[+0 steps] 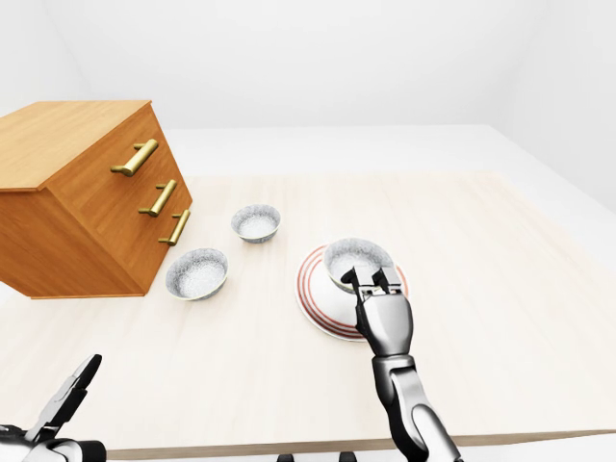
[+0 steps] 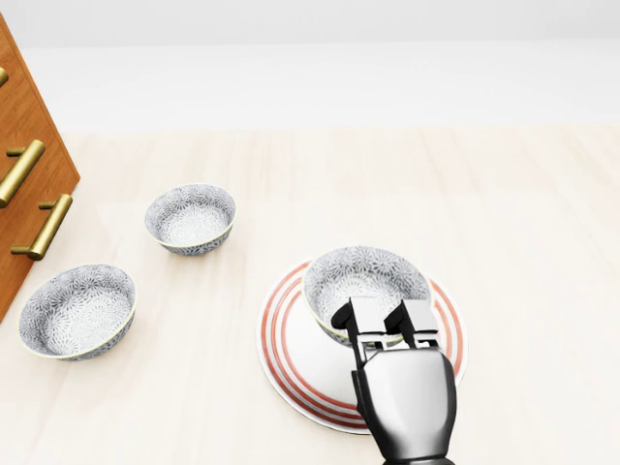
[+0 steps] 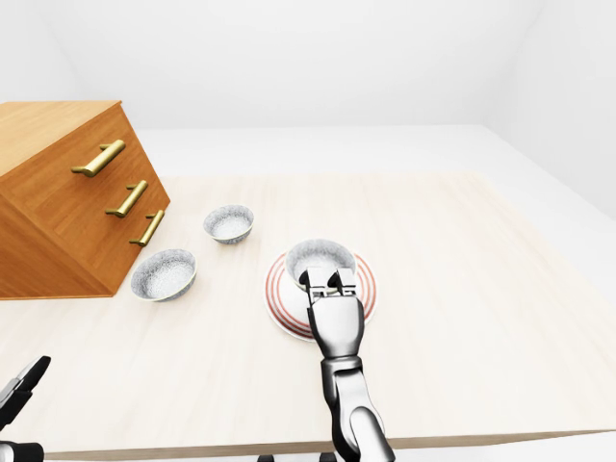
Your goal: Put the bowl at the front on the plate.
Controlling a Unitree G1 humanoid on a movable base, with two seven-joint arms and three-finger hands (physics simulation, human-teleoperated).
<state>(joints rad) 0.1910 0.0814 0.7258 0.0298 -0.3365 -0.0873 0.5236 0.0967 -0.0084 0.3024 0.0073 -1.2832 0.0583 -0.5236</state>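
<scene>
Head view: bowl (image 2: 366, 279) held over plate (image 2: 287, 366), just above robot hand (image 2: 403, 389).

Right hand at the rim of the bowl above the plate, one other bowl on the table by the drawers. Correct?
No. The head view shows two other bowls on the table by the drawers: a lower bowl and an upper bowl. The rest holds.

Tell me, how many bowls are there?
3. In the head view, one bowl is above the striped plate, gripped by the right hand; a second lower left beside the drawers; a third above it. None seems hidden.
</scene>
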